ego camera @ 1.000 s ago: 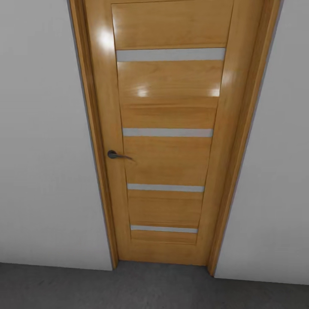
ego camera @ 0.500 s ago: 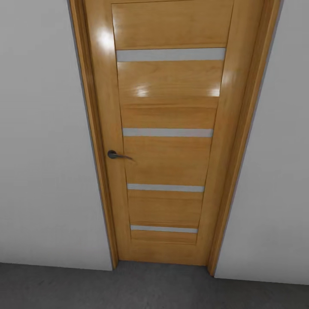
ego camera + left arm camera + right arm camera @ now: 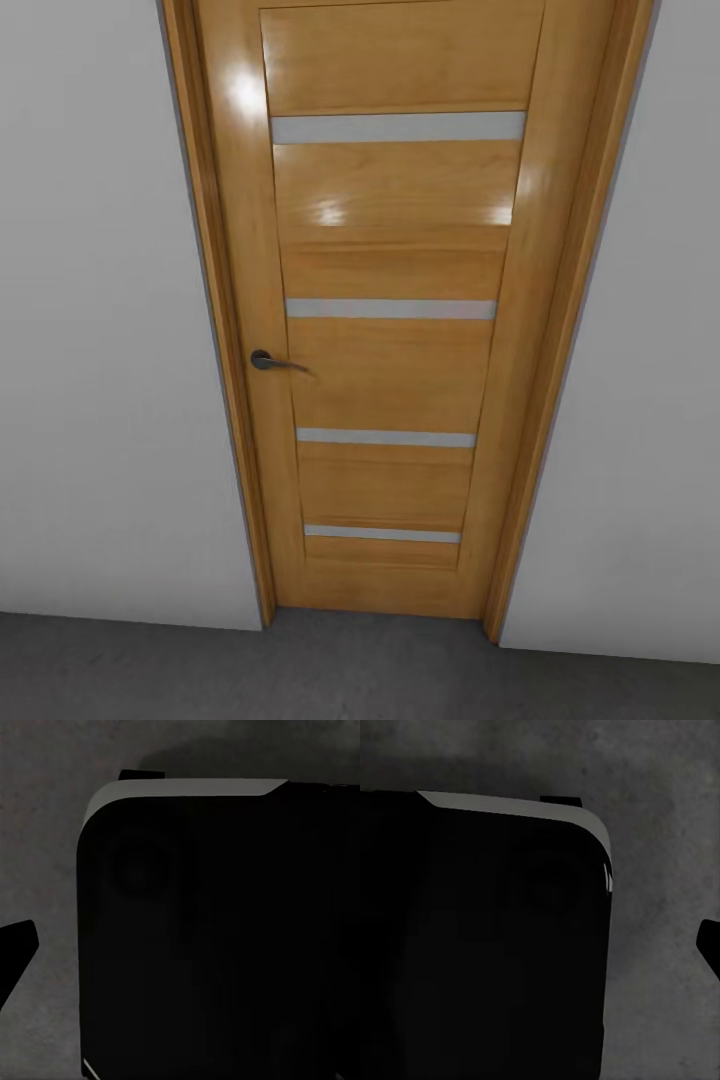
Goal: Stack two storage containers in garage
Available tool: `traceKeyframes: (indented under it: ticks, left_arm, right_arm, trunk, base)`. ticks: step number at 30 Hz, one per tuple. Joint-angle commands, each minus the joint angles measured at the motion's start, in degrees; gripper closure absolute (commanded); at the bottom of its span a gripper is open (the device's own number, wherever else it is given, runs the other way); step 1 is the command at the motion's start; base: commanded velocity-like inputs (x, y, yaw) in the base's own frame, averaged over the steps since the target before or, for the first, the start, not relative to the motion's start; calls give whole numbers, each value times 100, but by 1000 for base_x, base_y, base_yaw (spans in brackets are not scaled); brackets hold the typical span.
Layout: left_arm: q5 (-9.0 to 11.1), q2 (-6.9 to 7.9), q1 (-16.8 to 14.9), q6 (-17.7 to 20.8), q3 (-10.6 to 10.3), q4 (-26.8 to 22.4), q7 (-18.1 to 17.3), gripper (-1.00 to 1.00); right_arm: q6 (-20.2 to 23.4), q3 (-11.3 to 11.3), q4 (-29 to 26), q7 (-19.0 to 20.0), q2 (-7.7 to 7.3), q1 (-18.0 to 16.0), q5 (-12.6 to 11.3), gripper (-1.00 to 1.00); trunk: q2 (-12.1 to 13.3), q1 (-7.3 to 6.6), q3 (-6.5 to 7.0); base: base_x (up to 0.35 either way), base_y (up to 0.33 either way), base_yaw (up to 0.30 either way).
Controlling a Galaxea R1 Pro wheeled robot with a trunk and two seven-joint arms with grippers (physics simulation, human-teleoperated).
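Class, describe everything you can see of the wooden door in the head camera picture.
The wooden door is glossy honey-coloured wood, shut in a matching frame between plain white walls. Four narrow pale horizontal strips cross its panel, one above the other. A dark metal lever handle sits on its left edge, pointing toward the middle. Bright light reflections show on the upper part. Its bottom meets the dark grey mottled floor. Nothing else touches it.

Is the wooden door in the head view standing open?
No. The wooden door sits shut in its frame, handle level, with the grey floor below.
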Motion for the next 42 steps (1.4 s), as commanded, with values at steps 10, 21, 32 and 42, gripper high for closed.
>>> traceKeyframes:
  ticks: [10, 21, 32, 42]
  left_arm:
    - [29, 1, -1, -14, 2, 0, 4, -100]
    - [26, 7, -1, -14, -4, 0, 4, -100]
    - [27, 4, -1, -16, -4, 0, 4, -100]
    - [23, 3, -1, -16, -4, 0, 4, -100]
  right_arm:
    - [-18, 3, 1, 1, 6, -1, 12, -100]
    - [-20, 2, 1, 1, 7, -1, 11, -100]
    - [-16, 0, 1, 1, 6, -1, 11, -100]
    - [-28, -5, 1, 1, -1, -1, 5, -100]
  trunk:
    - [-3, 0, -5]
    - [-3, 0, -5]
    - [-3, 0, -5]
    - [-3, 0, -5]
  base:
    - [0, 0, 0]
    - [0, -122, 0]
    - [0, -19, 0]
    - [0, 0, 0]
